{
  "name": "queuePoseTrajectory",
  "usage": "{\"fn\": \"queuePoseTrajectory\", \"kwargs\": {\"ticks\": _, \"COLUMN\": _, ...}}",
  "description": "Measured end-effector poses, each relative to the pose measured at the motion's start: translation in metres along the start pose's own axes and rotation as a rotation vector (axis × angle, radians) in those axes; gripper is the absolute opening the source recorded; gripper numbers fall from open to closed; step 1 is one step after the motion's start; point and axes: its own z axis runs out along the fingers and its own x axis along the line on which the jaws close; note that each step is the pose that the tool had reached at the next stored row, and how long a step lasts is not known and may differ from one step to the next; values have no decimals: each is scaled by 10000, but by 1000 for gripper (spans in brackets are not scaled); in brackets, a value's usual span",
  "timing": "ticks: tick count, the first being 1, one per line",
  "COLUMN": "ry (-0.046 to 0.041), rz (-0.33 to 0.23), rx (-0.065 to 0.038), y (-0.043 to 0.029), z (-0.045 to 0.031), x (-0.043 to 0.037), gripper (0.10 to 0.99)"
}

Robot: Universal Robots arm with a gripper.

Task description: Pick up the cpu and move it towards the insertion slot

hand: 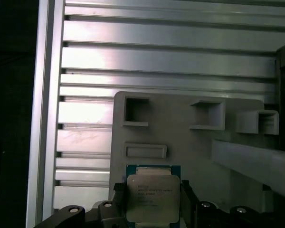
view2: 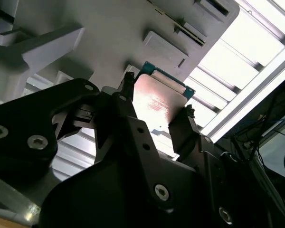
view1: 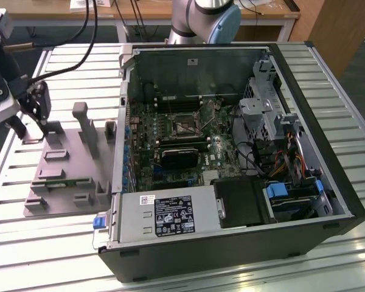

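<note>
In both wrist views the cpu (hand: 153,197) (view2: 156,102), a flat square chip with a silver top and teal-green rim, sits between my two black fingers. My gripper (hand: 152,190) (view2: 157,97) is shut on two of its opposite edges, close over the grey fixture plate (hand: 190,147). In the exterior view my gripper (view1: 31,135) hangs at that plate's far corner, on the exterior view's left. The insertion slot (view1: 184,126), a square socket with a metal frame and dark centre, lies on the motherboard inside the open computer case, well off to the exterior view's right of the gripper.
The grey plate (view1: 67,176) carries upright posts (view1: 85,131), small holders and a green memory stick (view1: 64,181). The case walls (view1: 125,121) rise between plate and motherboard. Cables, drive bays (view1: 274,121) and a power supply (view1: 170,216) crowd the case. A slatted aluminium table (view1: 24,243) lies beneath.
</note>
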Motion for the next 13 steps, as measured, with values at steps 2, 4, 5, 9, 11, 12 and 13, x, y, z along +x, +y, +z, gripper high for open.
{"fn": "queuePoseTrajectory", "kwargs": {"ticks": 2, "ry": -26, "rz": -1, "rx": 0, "y": 4, "z": -66, "x": -2, "gripper": 541}}
{"fn": "queuePoseTrajectory", "kwargs": {"ticks": 4, "ry": -50, "rz": -3, "rx": 0, "y": 7, "z": -134, "x": -5, "gripper": 541}}
{"fn": "queuePoseTrajectory", "kwargs": {"ticks": 5, "ry": -61, "rz": -3, "rx": 1, "y": 9, "z": -166, "x": -6, "gripper": 541}}
{"fn": "queuePoseTrajectory", "kwargs": {"ticks": 9, "ry": -111, "rz": -6, "rx": 1, "y": 17, "z": -302, "x": -11, "gripper": 541}}
{"fn": "queuePoseTrajectory", "kwargs": {"ticks": 11, "ry": -135, "rz": -7, "rx": 2, "y": 21, "z": -369, "x": -13, "gripper": 541}}
{"fn": "queuePoseTrajectory", "kwargs": {"ticks": 12, "ry": -149, "rz": -8, "rx": 2, "y": 23, "z": -402, "x": -14, "gripper": 541}}
{"fn": "queuePoseTrajectory", "kwargs": {"ticks": 13, "ry": -163, "rz": -9, "rx": 2, "y": 24, "z": -435, "x": -15, "gripper": 541}}
